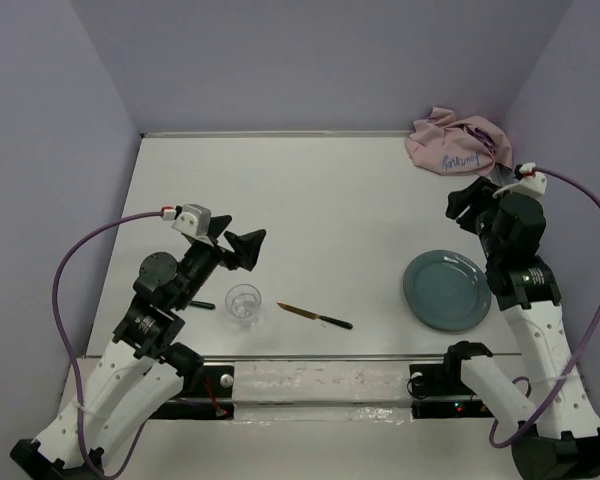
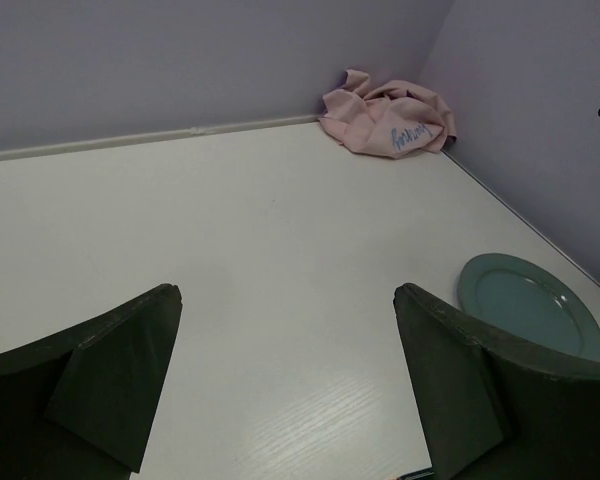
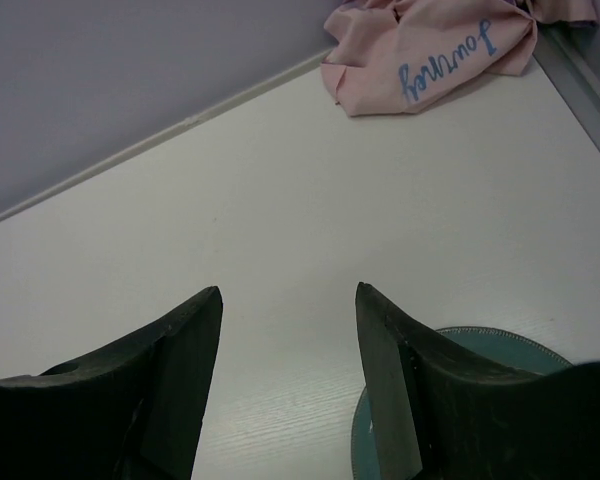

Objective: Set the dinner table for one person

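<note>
The dinner table [image 1: 330, 200] is a large white tabletop. On it near the front lie a teal plate [image 1: 446, 290], a clear glass [image 1: 244, 305] and a dark-handled knife [image 1: 315, 316]. My left gripper [image 1: 238, 245] hovers just behind the glass, open, with nothing between its fingers [image 2: 110, 370]. My right gripper [image 1: 464, 205] hangs above the table behind the plate, open and holding nothing. The left wrist view shows the plate [image 2: 530, 305] off to the right. In the right wrist view its rim [image 3: 500, 345] peeks out behind the right finger [image 3: 400, 400].
A crumpled pink cloth with blue script [image 1: 455, 142] lies in the far right corner, also in the wrist views [image 2: 385, 122] [image 3: 430, 50]. A small dark object [image 1: 202, 303] lies under the left arm. Purple walls close off three sides.
</note>
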### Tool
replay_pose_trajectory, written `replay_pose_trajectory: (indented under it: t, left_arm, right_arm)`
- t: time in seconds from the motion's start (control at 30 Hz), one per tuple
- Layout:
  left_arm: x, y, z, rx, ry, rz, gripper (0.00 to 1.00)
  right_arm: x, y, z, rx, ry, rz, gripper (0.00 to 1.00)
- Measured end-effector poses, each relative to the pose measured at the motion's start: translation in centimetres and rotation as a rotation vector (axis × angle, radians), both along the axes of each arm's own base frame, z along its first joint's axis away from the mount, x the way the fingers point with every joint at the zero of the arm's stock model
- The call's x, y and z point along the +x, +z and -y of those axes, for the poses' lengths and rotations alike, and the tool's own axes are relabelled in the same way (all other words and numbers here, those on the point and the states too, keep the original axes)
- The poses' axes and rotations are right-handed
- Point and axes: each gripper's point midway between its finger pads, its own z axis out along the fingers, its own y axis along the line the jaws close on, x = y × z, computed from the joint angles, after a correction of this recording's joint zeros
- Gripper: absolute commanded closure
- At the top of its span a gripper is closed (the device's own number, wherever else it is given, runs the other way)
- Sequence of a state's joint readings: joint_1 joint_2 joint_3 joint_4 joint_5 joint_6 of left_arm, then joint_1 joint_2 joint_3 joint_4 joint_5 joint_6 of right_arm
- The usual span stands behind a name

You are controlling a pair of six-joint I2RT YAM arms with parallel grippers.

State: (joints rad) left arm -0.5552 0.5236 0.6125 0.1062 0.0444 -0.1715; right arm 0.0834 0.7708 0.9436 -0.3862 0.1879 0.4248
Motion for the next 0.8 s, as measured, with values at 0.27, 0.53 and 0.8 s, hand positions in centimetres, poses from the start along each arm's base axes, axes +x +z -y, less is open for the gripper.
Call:
replay_pose_trajectory:
  t: [0.27, 0.53, 0.8]
  left_arm:
    - [0.2, -0.4, 0.3, 0.010, -0.008, -0.016, 0.01]
    - [0.2, -0.5, 0.5, 0.011, -0.014, -0.018, 0.01]
    - [0.7, -0.8, 0.1, 0.017, 0.026, -0.031, 0.01]
  right_arm:
    - [1.8, -2.6, 0.7, -0.022, -0.045, -0.089, 0.39]
    - [6.6, -7.6, 1.3, -0.056, -0.098, -0.235, 0.43]
    - [15.8, -12.4, 4.1, -0.102, -0.214, -0.325, 0.44]
